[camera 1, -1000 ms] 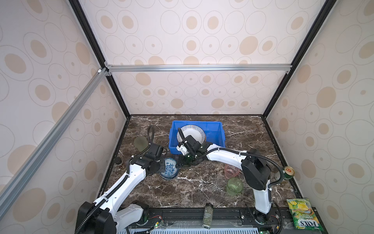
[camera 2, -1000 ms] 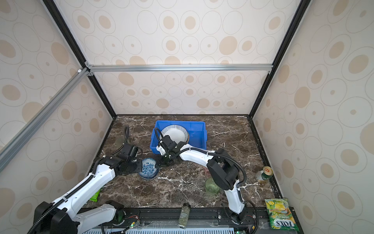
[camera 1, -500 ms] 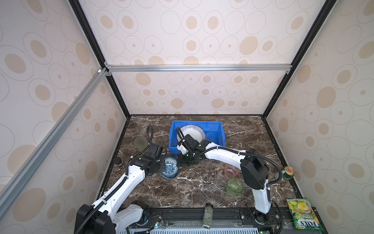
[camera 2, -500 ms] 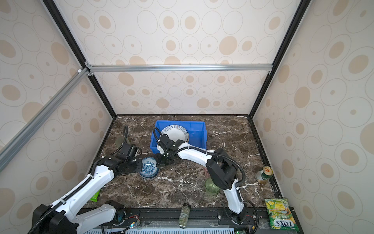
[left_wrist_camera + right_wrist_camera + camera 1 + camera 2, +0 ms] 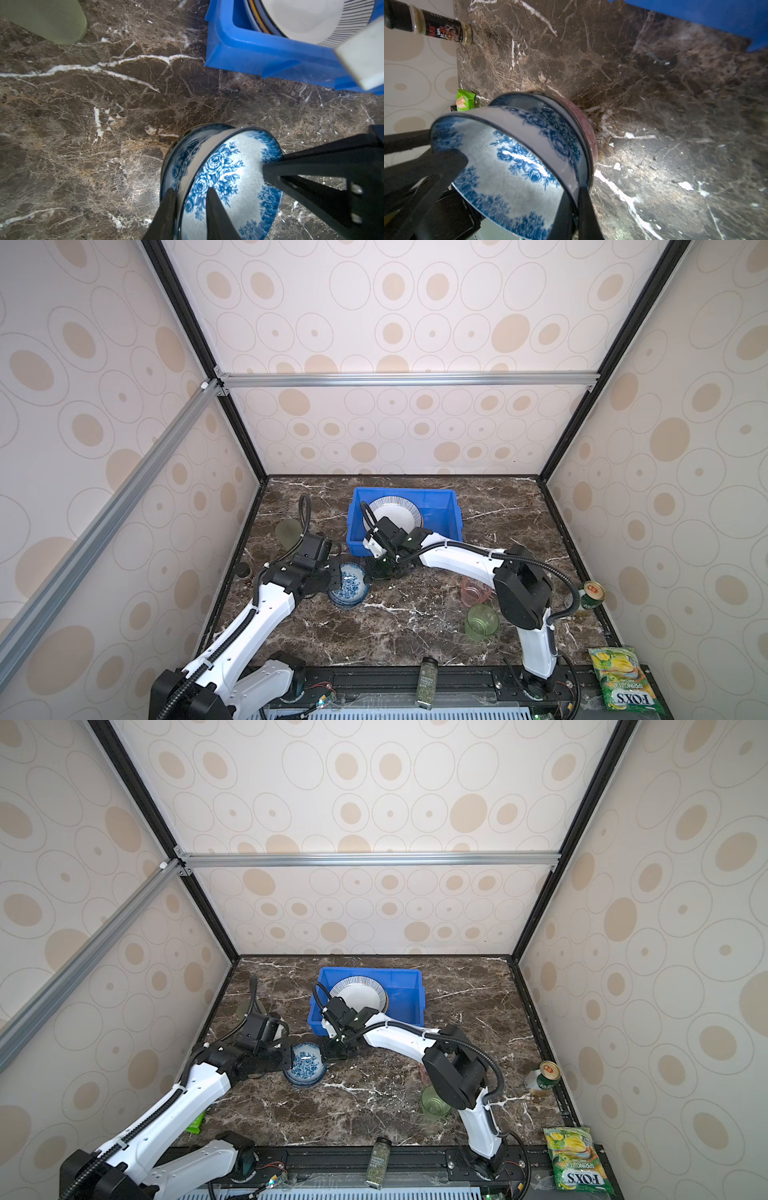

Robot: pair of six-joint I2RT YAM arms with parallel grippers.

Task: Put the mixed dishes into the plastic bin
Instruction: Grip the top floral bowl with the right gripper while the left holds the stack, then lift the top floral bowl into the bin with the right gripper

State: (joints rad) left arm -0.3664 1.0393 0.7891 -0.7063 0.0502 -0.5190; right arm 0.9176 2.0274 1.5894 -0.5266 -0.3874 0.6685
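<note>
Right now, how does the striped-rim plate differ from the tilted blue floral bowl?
The striped-rim plate lies inside the blue bin; the floral bowl sits tilted outside it. The plate's centre is plain white; the bowl's carries blue roses. The right gripper pinches the bowl's rim; nothing grips the plate. Both are round.

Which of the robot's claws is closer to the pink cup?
Right. The right gripper is at the floral bowl's rim on the pink cup's side; the left gripper is across the bowl, farther off.
</note>
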